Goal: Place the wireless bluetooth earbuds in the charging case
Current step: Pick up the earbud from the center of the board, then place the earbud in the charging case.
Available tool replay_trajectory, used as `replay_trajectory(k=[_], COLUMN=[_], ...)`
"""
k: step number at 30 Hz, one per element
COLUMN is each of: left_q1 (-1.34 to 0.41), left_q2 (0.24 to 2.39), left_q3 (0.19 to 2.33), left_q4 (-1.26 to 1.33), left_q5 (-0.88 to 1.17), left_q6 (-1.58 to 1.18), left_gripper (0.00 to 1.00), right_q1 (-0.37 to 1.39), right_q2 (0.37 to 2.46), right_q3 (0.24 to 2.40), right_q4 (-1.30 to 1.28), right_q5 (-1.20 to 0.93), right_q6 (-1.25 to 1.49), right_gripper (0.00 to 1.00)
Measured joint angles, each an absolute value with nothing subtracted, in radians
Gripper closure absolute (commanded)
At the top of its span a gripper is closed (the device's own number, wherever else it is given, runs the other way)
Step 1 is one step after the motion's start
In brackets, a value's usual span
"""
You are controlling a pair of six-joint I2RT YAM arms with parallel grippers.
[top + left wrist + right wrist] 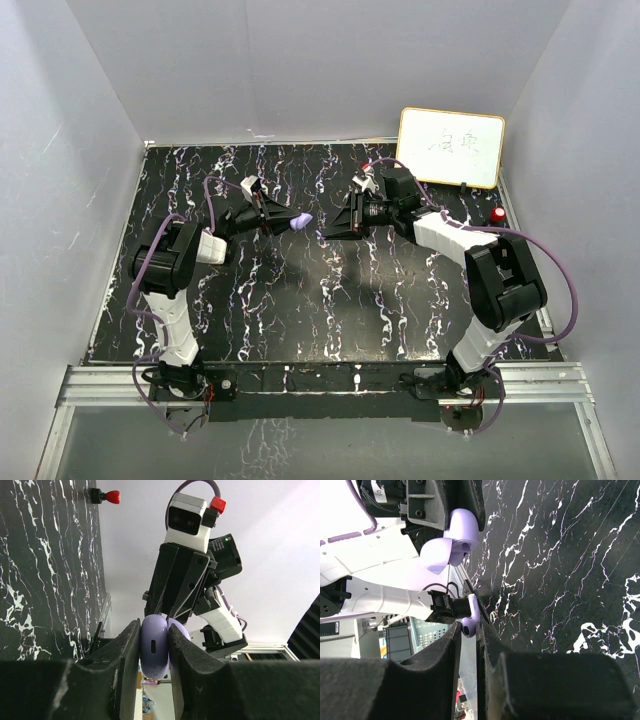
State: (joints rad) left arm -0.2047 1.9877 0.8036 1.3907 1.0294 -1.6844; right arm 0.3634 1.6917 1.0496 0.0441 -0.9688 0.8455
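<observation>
Purple earbud (470, 626) pinched between right fingers (435, 672), near the case (462, 525)

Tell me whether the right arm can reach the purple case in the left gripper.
Probably yes: the left gripper holds the lilac round plastic charging case aloft facing the right gripper, which pinches a tiny lilac plastic earbud; nothing sits between them.

Top camera overlooks the whole table (300, 320); wrist cameras face each other close-up, sharing the charging case (154, 647)
</observation>
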Motion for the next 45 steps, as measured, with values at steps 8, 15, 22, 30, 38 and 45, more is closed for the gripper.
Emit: replay_trajectory(k=[8,15,22,30,38,45], left_q1=[-0.205,-0.205,-0.205,-0.205,-0.205,-0.205], left_q2=[1.994,2.006,2.003,1.987,1.971,1.971], left_q3=[0.793,0.782,0.782,0.771,0.771,0.771], left_q4=[1.434,1.427,1.39,1.334,1.323,1.319], left_q5=[1.001,0.982,0.976,0.968,0.965,0.964], left_q6=[-1.781,-1.802,-1.765,-1.716,-1.702,-1.701], left_gripper=[1.0,1.0,1.0,1.0,1.0,1.0], right_q1=[0.363,0.364,0.364,0.367,0.373,0.38], right_q2=[1.724,1.782,1.791,1.818,1.84,1.84], right_q3=[1.05,1.058,1.077,1.117,1.118,1.12], right_q4=[0.095,0.125,0.141,0.185,0.193,0.21], right_q5=[-0.975,-0.976,-0.977,-0.984,-0.987,-0.991], right_q6=[0.867,0.891,0.907,0.929,0.945,0.956], right_gripper=[0.9,0.91,0.91,0.91,0.91,0.91])
